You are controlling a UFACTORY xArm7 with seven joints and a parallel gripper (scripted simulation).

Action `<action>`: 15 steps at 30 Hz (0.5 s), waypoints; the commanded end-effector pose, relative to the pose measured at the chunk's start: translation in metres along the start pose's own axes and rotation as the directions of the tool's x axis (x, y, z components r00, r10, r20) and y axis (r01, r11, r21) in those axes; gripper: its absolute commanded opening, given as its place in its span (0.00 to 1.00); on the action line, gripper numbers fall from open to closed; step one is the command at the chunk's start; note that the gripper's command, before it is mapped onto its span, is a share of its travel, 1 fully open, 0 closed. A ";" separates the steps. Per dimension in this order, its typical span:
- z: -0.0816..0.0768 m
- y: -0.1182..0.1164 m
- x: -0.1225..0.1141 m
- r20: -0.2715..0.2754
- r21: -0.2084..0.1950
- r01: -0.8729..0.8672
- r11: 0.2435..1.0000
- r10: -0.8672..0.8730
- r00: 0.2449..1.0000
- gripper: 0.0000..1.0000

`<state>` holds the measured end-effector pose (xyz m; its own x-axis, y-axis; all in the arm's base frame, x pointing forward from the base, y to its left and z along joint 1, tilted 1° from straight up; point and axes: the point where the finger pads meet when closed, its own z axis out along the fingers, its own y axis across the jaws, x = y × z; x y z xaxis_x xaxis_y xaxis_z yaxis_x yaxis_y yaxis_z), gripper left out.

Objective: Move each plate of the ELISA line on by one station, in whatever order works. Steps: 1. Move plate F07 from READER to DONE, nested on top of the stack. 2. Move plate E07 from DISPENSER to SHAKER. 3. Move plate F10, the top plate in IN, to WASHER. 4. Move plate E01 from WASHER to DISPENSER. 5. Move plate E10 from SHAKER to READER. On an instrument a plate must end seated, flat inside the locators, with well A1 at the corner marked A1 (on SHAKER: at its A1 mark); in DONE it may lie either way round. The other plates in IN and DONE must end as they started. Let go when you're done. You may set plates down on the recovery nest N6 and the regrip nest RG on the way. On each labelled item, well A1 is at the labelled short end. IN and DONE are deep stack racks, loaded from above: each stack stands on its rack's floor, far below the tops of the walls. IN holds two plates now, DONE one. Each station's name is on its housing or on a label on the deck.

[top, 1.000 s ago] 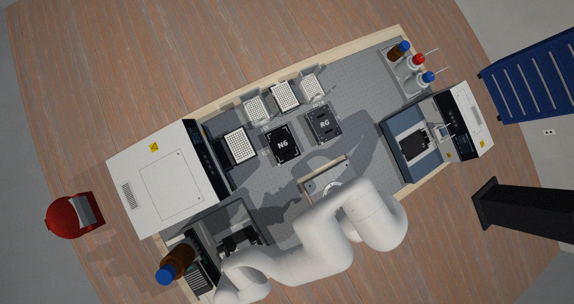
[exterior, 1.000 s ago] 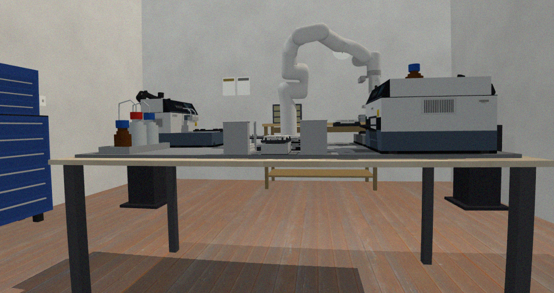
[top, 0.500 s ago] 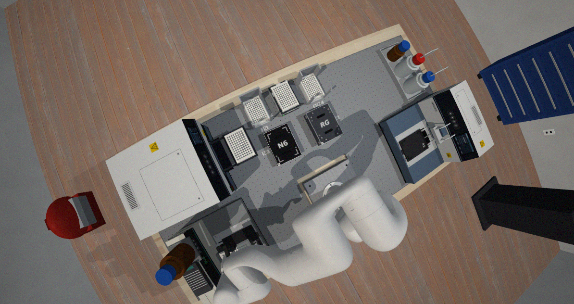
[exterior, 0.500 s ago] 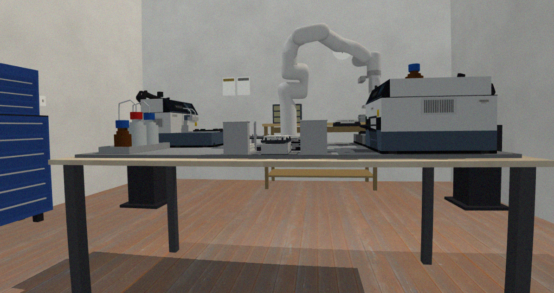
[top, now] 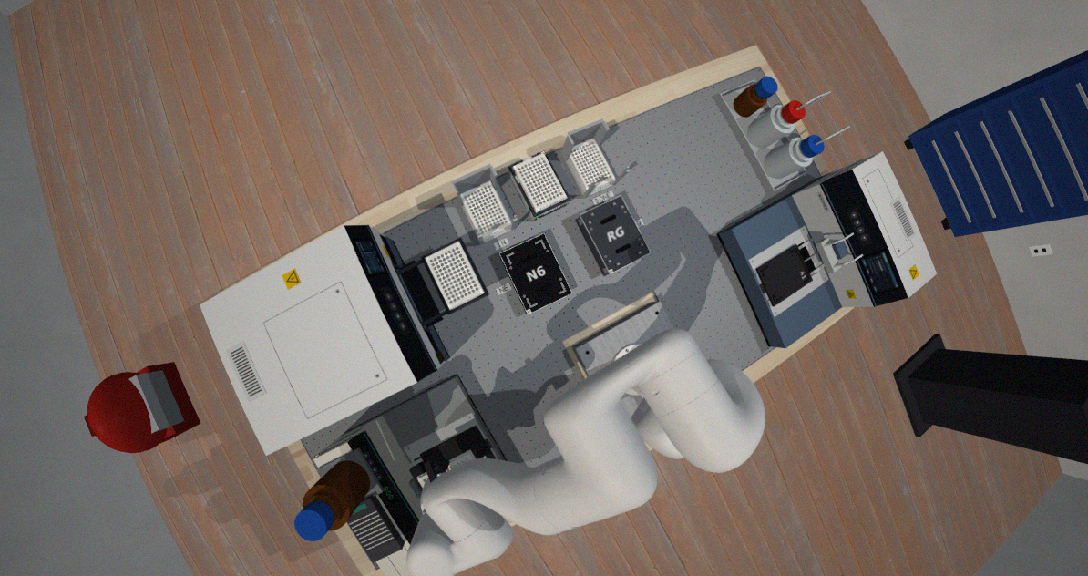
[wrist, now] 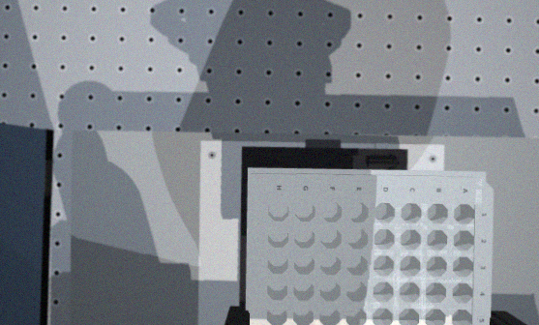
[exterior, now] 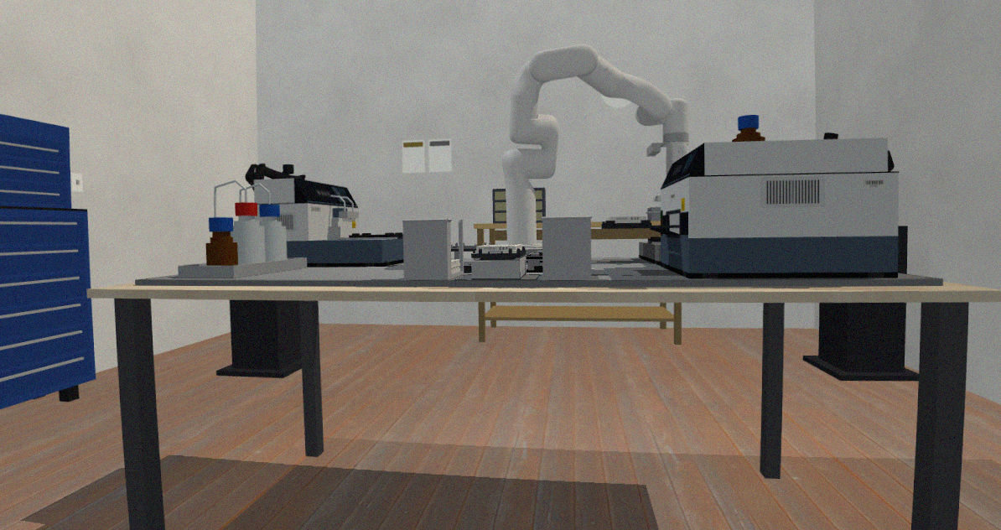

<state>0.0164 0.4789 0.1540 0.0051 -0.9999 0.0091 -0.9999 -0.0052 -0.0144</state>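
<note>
Overhead, a well plate hangs clamped in the gripper above an instrument's dark nest.

Only the wrist view shows the plate: column letters H to A run left to right along its far edge, row numbers descend its right side, so A1 sits at the far right corner and the long axis runs toward the camera. Its ID label is not readable. In the top view the white arm covers the gripper at the deck's lower-left instrument; in the exterior view the grey reader housing hides it. Beneath lies a perforated grey deck on a wooden-edged table, standing on plank flooring between pale walls.
</note>
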 end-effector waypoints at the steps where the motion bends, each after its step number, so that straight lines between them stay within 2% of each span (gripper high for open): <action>1: 0.002 0.000 -0.002 0.006 0.001 0.000 1.000 0.000 1.000 0.00; 15: 0.018 0.000 -0.002 0.006 0.001 0.000 1.000 0.000 1.000 0.00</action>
<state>0.0167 0.4788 0.1367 0.0051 -0.9999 0.0090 -0.9999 -0.0052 -0.0145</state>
